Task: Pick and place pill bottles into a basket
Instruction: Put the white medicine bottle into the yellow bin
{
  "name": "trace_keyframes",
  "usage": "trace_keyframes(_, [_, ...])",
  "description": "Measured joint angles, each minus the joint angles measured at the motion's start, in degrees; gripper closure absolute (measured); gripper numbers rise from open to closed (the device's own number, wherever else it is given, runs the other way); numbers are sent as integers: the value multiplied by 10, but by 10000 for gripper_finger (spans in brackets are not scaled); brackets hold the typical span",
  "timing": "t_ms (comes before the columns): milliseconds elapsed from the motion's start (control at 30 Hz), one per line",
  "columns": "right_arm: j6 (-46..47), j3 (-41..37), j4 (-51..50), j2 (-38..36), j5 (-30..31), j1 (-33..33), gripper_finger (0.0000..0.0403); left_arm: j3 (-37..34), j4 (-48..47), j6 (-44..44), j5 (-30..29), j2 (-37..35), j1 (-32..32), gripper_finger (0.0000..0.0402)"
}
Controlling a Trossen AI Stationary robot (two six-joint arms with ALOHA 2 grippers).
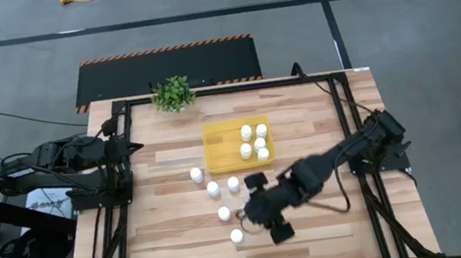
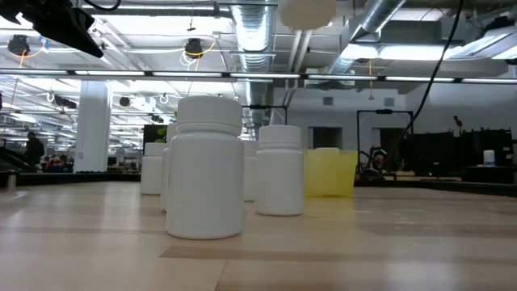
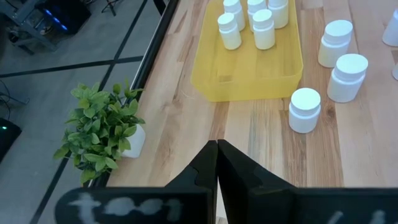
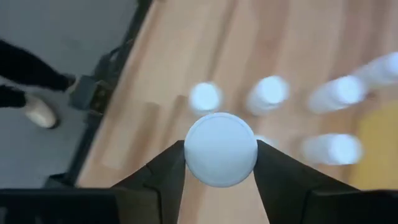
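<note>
Left arm: we note it parked at the left edge of the surface, its end effector pinched fully closed on nothing, pointing toward the plant and the basket.

Plant: small green leafy pot at the far edge of the surface, just left of the basket; not part of the job.

Basket: yellow tray near the middle of the surface; we count five pill bottles standing in its right half, left half bare.

Loose bottles: six upright on the wood, near the basket's front-left corner and trailing toward the front edge; the one furthest forward sits apart from the rest.

Right arm: reaching in from the right edge, its end effector clamped on a held bottle, one finger on each side of the round body, above the loose group.

Handling, our judgement: bottles look light, rigid, smooth plastic, likely slick; easy to topple if nudged.

Where to hold, our judgement: across the cylinder just under the cap, fingers square to the sides, as the held one is taken.
</note>
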Motion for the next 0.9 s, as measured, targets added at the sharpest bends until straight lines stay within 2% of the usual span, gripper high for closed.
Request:
trace_keyframes(200, [-68,0,-12,-26,2,-81,251,0,0,0,0,0,0,401])
trace_keyframes(400, [-132,-1,-7,-31,-4,-179,236,0,0,0,0,0,0,401])
trace_keyframes(633, [-187,-1,0,-23,-41,-282,251,0,0,0,0,0,0,401])
trace_keyframes(900, [-218,-5,23,20,-91,-352,234,0,0,0,0,0,0,401])
